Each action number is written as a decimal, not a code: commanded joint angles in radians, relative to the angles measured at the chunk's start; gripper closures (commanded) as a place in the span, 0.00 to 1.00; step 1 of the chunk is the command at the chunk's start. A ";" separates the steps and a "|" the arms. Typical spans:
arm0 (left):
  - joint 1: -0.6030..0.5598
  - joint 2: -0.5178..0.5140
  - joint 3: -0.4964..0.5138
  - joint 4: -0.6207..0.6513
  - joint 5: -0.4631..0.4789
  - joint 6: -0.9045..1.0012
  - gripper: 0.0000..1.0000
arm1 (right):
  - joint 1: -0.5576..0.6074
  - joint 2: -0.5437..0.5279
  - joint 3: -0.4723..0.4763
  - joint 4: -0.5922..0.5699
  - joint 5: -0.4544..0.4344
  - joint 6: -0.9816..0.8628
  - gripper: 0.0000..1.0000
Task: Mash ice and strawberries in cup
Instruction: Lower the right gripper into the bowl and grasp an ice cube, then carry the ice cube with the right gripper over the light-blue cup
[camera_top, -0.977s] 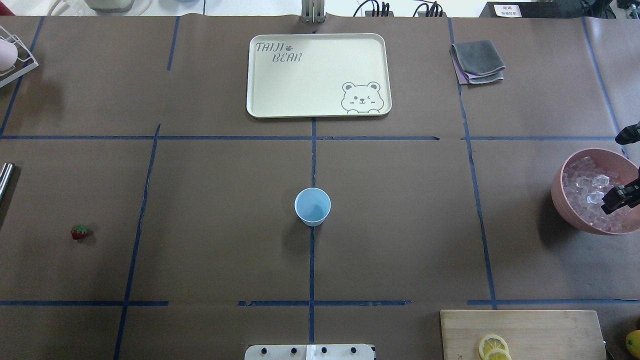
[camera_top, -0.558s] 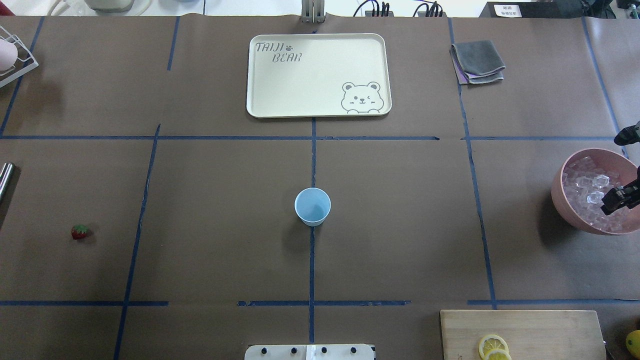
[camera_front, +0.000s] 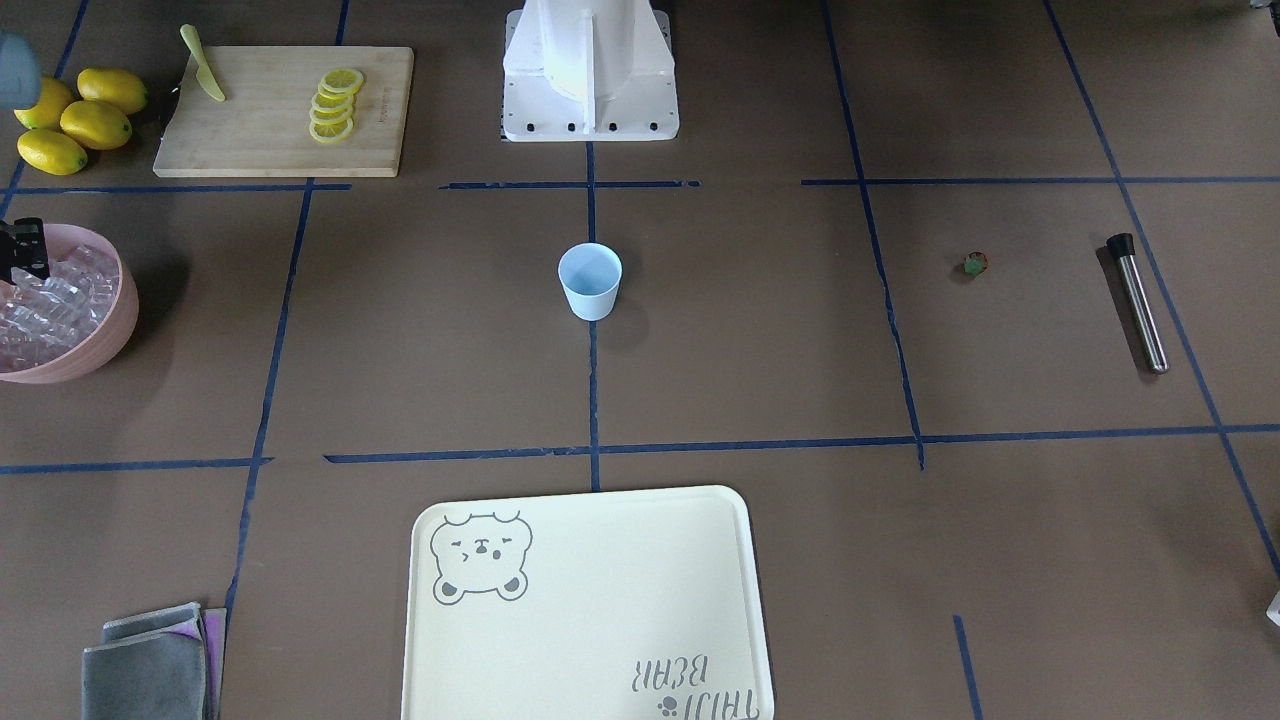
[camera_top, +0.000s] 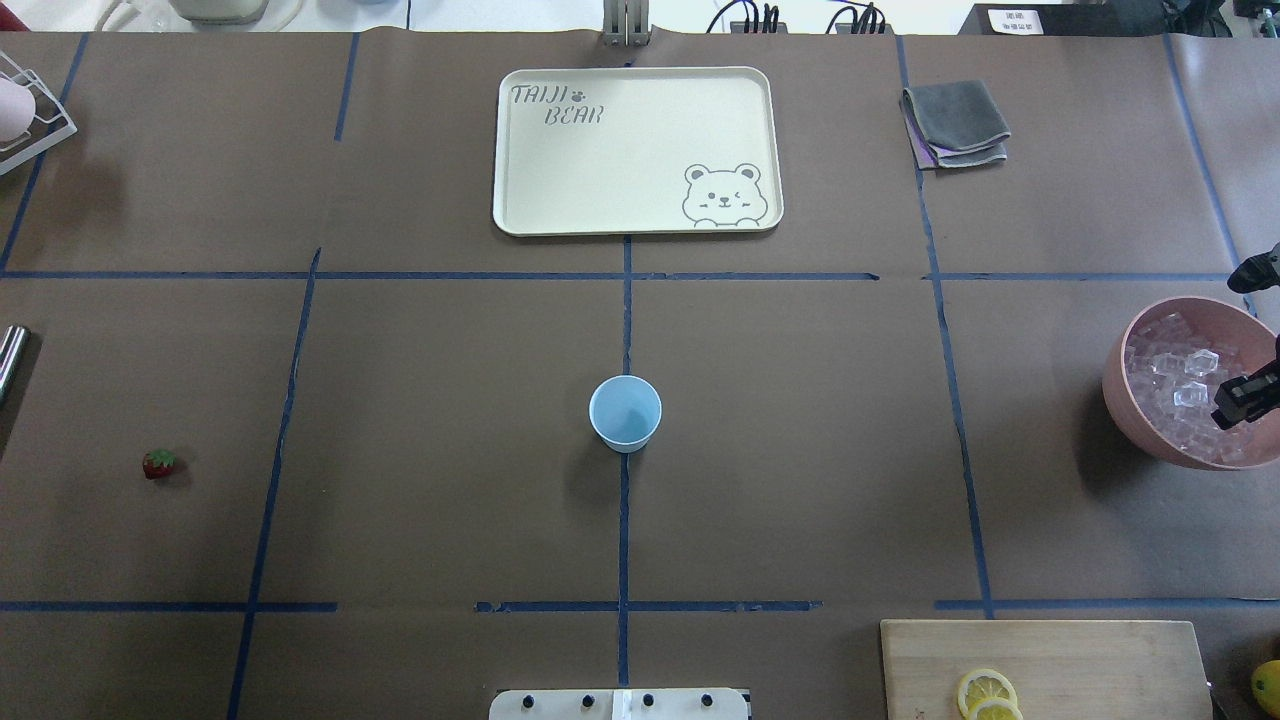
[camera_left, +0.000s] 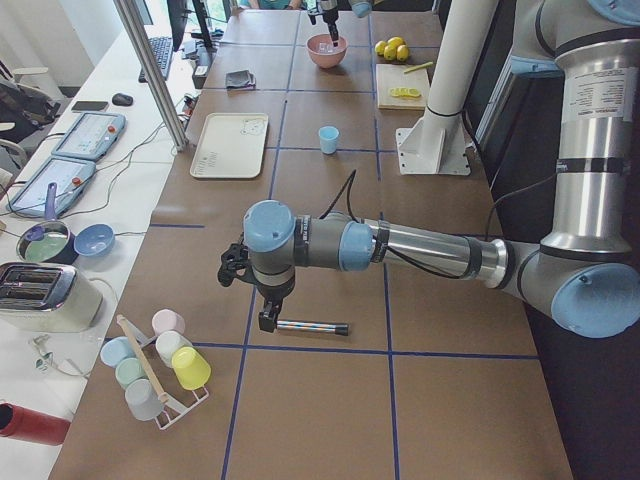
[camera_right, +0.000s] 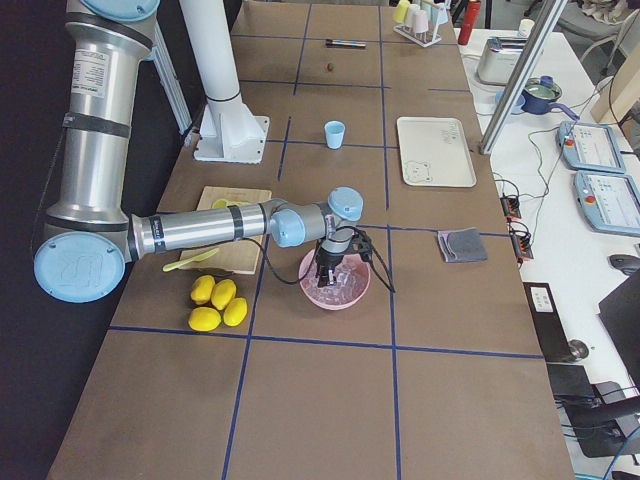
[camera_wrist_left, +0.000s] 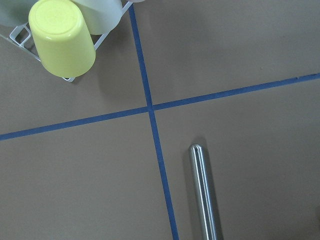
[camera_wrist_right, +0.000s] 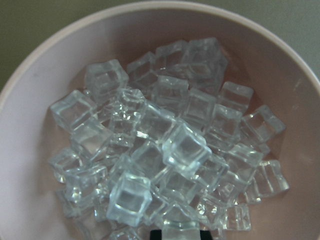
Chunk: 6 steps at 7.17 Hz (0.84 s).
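Since a second before, my right claw (camera_top: 1232, 403) had stayed in place over the pink bowl (camera_top: 1113, 385) and closed partway, while the cup (camera_top: 625, 412) and the strawberry (camera_top: 158, 463) lay where they had been. That claw hung low over the ice (camera_wrist_right: 165, 150), a heap of clear cubes filling the bowl at the right end of the surface (camera_top: 800, 450). Only a dark sliver of it showed at the bottom edge of the wrist view, so I could not tell whether it was clenched on a cube. The cup stood upright and empty at the middle of the surface, on the blue tape line, well apart from both bowl and strawberry. The strawberry rested alone far out on the left side. My left claw (camera_left: 268, 318) hovered at the left end, high over one end of a metal rod (camera_wrist_left: 204, 195) that lay flat beside a crossing of tape lines, near a rack holding a yellow tumbler (camera_wrist_left: 62, 42). It was wide open and empty. A cream tray (camera_top: 560, 170) with a bear drawing sat bare beyond the cup.
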 joint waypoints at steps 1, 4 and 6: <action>-0.002 0.000 -0.013 0.007 0.000 0.000 0.00 | 0.108 -0.046 0.078 -0.015 0.001 -0.050 1.00; 0.000 0.020 -0.039 0.020 0.000 0.000 0.00 | 0.208 0.022 0.200 -0.174 0.004 -0.078 1.00; 0.000 0.028 -0.041 0.020 0.000 0.000 0.00 | 0.189 0.225 0.191 -0.332 0.022 -0.065 1.00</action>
